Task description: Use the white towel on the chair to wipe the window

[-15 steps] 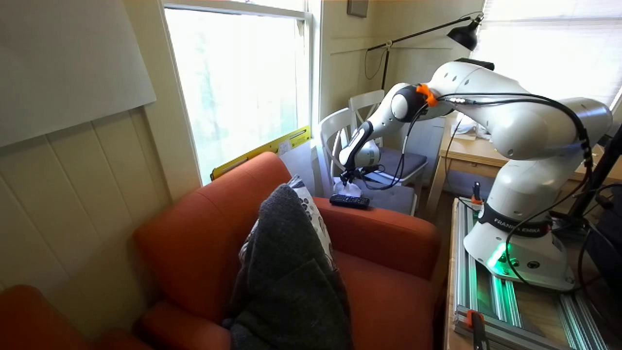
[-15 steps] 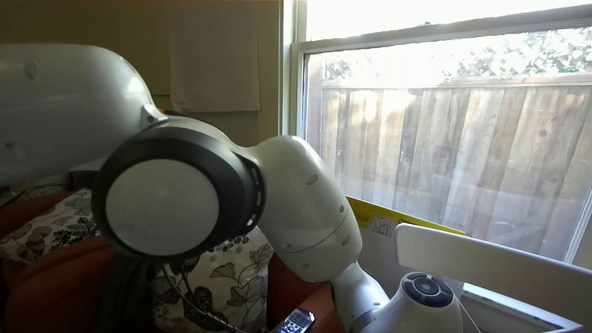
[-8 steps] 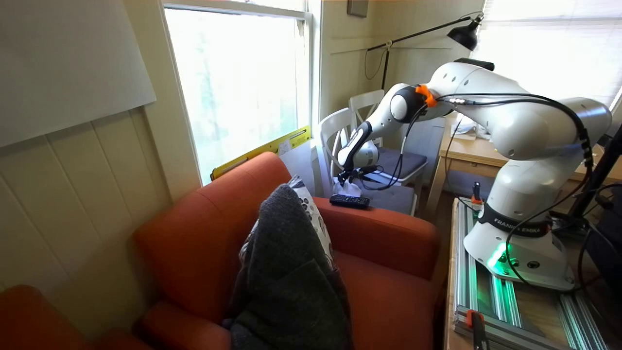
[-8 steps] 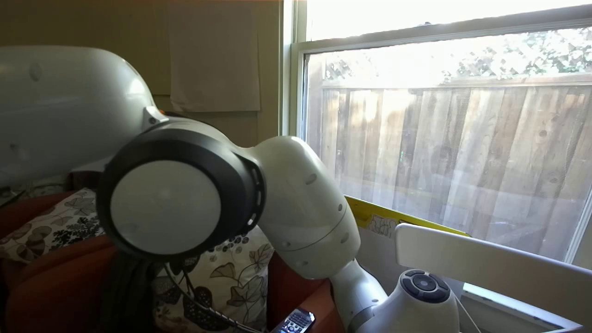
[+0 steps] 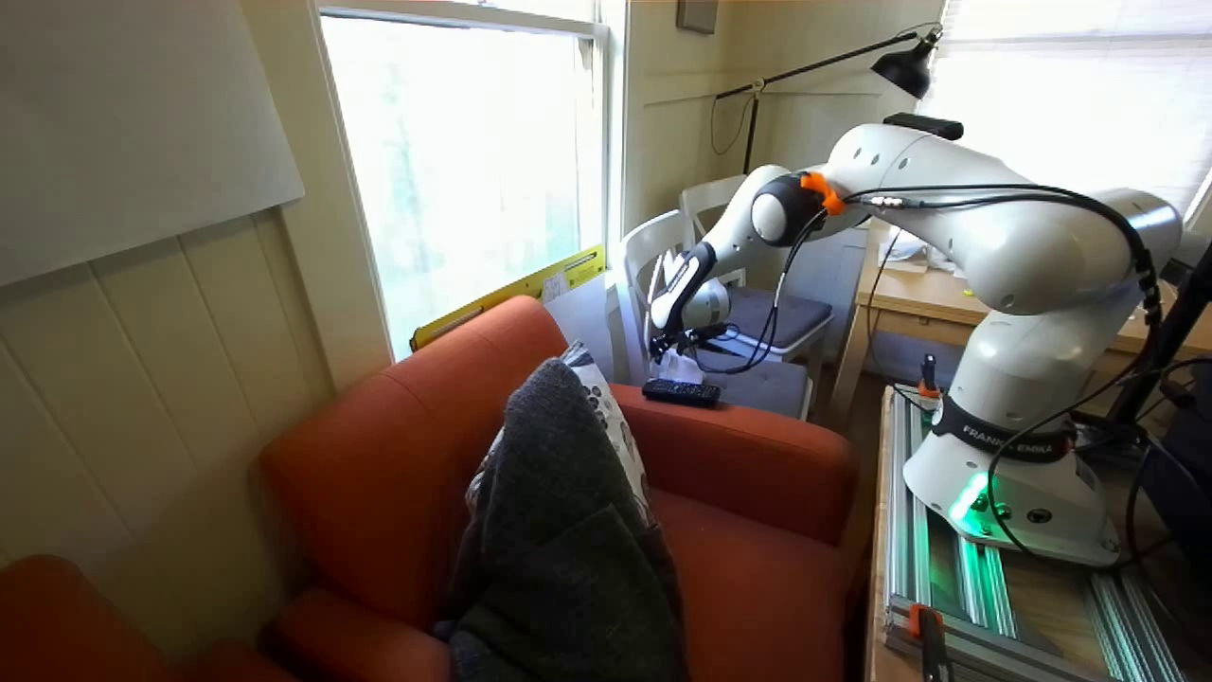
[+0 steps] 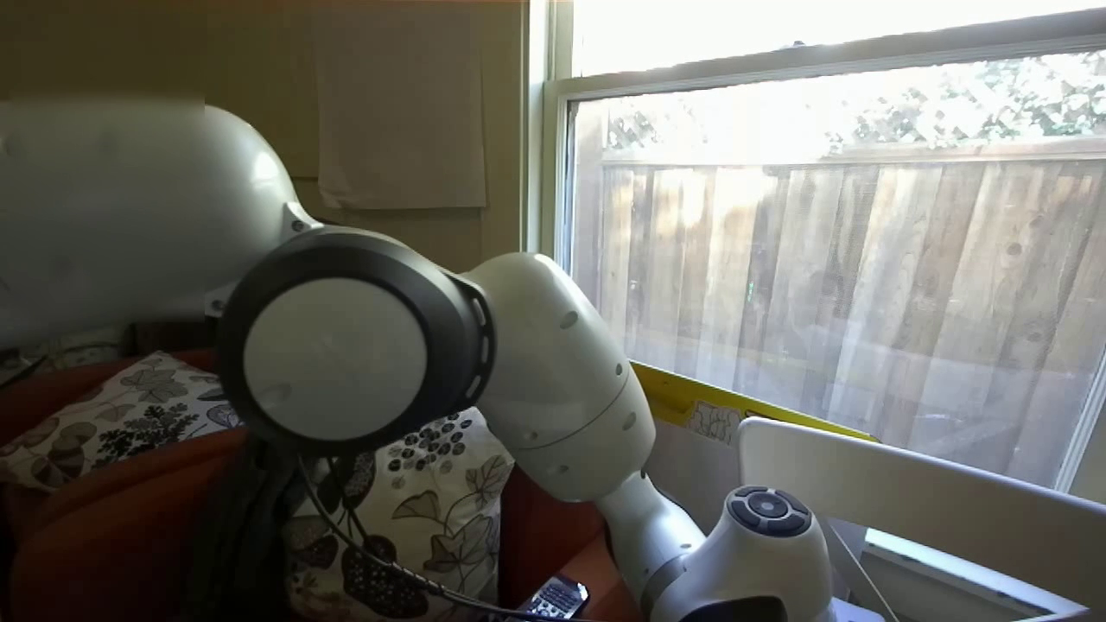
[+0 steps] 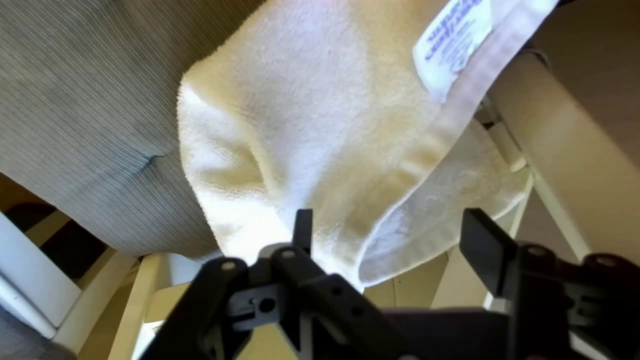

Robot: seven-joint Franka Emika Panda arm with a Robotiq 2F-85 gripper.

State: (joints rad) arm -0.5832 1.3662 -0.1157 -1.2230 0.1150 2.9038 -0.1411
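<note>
In my wrist view the gripper [image 7: 385,235] juts in from the six o'clock edge, its fingers [image 7: 302,230] spread well apart, so my grip is released. The white towel [image 7: 310,110] shows in the gap and extends up to twelve o'clock, rumpled, lying partly on the gray cushion [image 7: 100,100] at ten o'clock and reaching past its edge. I can't tell whether either finger touches the cloth. A printed tag [image 7: 455,45] sits along the towel's border between one and two o'clock, and a rail of the chair [image 7: 570,150] slants down at three.

In an exterior view I see the towel on the chair, just beside the gripper at its four o'clock. A black remote [image 5: 681,392] lies on the armrest [image 5: 748,440] of the orange sofa [image 5: 426,436], at the gripper's five o'clock. The window [image 5: 464,170] stands at eleven o'clock, well apart from the towel.

In an exterior view my robot arm [image 6: 562,389] bends from the nine o'clock side down to the bottom edge near five. A patterned pillow [image 6: 441,505] sits at seven, a white backrest [image 6: 907,497] at four.
</note>
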